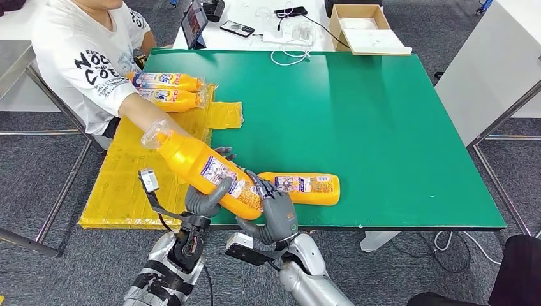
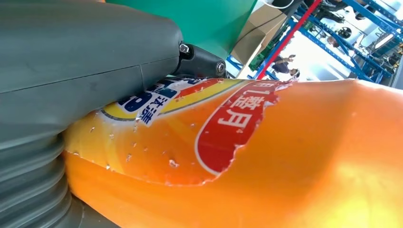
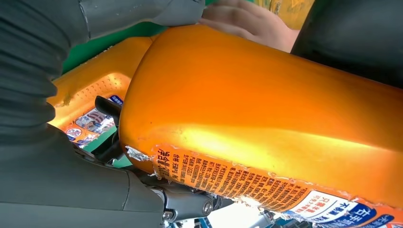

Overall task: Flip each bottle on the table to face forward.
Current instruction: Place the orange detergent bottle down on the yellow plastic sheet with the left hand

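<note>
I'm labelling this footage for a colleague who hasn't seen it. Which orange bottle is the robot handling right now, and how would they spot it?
Start at the green table and go to its near edge. The long orange plastic bottle is lifted at a slant there, gripped by the left robot hand and the right robot hand. Unlike the other orange bottle, which lies flat, it is held off the table.

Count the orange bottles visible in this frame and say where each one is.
4. One held bottle is gripped by the left hand and right hand; one bottle lies on the green table beside them; two bottles lie at the table's far-left edge by the person.
</note>
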Controlling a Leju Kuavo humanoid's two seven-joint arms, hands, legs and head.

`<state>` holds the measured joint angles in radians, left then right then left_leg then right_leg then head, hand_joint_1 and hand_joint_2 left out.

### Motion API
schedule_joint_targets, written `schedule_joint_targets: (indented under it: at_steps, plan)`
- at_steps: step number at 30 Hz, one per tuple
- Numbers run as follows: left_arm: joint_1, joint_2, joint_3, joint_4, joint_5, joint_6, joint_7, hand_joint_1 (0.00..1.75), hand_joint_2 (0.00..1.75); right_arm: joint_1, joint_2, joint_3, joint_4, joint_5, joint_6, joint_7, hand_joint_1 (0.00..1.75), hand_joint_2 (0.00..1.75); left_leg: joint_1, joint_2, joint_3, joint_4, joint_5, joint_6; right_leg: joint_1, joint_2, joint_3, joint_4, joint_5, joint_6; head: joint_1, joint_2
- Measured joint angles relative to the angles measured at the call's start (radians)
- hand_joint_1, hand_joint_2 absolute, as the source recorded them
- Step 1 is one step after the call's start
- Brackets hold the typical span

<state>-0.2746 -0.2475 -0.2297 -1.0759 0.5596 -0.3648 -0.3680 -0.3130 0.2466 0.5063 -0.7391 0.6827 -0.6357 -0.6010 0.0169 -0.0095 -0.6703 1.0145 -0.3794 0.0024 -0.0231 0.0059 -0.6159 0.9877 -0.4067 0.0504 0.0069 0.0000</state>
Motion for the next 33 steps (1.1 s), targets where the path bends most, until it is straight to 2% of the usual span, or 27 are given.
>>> schedule_joint_targets:
  at_steps: [9,10,12,13,14,16,18,21,26,31,33]
  plan:
    - [0.008,-0.009,0.000,-0.002,-0.015,0.005,-0.005,1.75,1.75,0.000,0.000,0.002,0.005,0.000,0.002,0.007,1.75,1.75,0.000,0.000,0.000,0.000,0.000,0.000,0.000,0.000,0.000,0.000,0.000,0.000,0.000,0.000]
    - [0.008,-0.009,0.000,-0.002,-0.015,0.005,-0.007,1.75,1.75,0.000,0.000,0.002,0.005,0.000,0.002,0.010,1.51,1.75,0.000,0.000,0.000,0.000,0.000,0.000,0.000,0.000,0.000,0.000,0.000,0.000,0.000,0.000]
    - [0.007,-0.009,0.000,-0.002,-0.016,0.006,-0.010,1.75,1.75,-0.001,0.000,0.003,0.006,0.003,0.002,0.018,0.65,1.75,0.000,0.000,0.000,0.000,0.000,0.000,0.000,0.000,0.000,0.000,0.000,0.000,0.000,0.000]
    - [0.007,-0.009,0.000,-0.002,-0.019,0.009,-0.012,1.75,1.75,-0.002,0.001,0.003,0.007,0.004,0.002,0.023,0.21,1.31,0.000,0.000,0.000,0.000,0.000,0.000,0.000,0.000,0.000,0.000,0.000,0.000,0.000,0.000]
    - [0.007,-0.009,0.000,-0.003,-0.026,0.013,-0.016,1.75,1.75,-0.002,0.002,0.003,0.009,0.004,0.004,0.030,0.01,0.87,0.000,0.000,0.000,0.000,0.000,0.000,0.000,0.000,0.000,0.000,0.000,0.000,0.000,0.000]
    - [0.005,-0.009,0.000,-0.008,-0.058,0.036,-0.031,1.75,1.75,-0.003,0.003,0.004,0.014,0.000,0.014,0.042,0.00,0.00,0.000,0.000,0.000,0.000,0.000,0.000,0.000,0.000,0.000,0.000,0.000,0.000,0.000,0.000]
    - [0.003,-0.009,0.000,-0.015,-0.118,0.085,-0.062,1.75,1.75,-0.003,0.004,0.003,0.019,-0.016,0.040,0.045,0.00,0.00,0.000,0.000,0.000,0.000,0.000,0.000,0.000,0.000,0.000,0.000,0.000,0.000,0.000,0.000]
    - [-0.005,-0.009,0.000,-0.024,-0.257,0.207,-0.135,1.75,1.75,-0.002,0.007,-0.001,0.014,-0.060,0.099,0.038,0.00,0.00,0.000,0.000,0.000,0.000,0.000,0.000,0.000,0.000,0.000,0.000,0.000,0.000,0.000,0.000]
    - [-0.060,-0.003,0.032,-0.033,-0.478,0.482,-0.257,1.75,1.75,0.029,0.004,-0.007,-0.078,-0.145,0.182,0.017,0.00,0.00,0.000,0.000,0.000,0.000,0.000,0.000,0.001,0.000,0.000,0.000,0.000,0.000,0.000,0.000]
    - [-0.111,0.012,0.081,-0.033,-0.589,0.619,-0.305,1.75,1.75,0.049,-0.007,-0.018,-0.193,-0.215,0.220,0.006,0.00,0.00,0.001,0.000,0.000,0.000,0.000,0.000,0.001,0.000,0.001,0.000,0.000,0.000,0.000,0.000]
    - [-0.127,0.017,0.094,-0.027,-0.654,0.702,-0.321,1.75,1.75,0.056,-0.011,-0.028,-0.233,-0.253,0.227,-0.011,0.00,0.00,0.001,0.000,0.000,0.000,0.000,0.000,0.001,0.000,0.001,0.000,0.000,0.000,0.000,0.000]
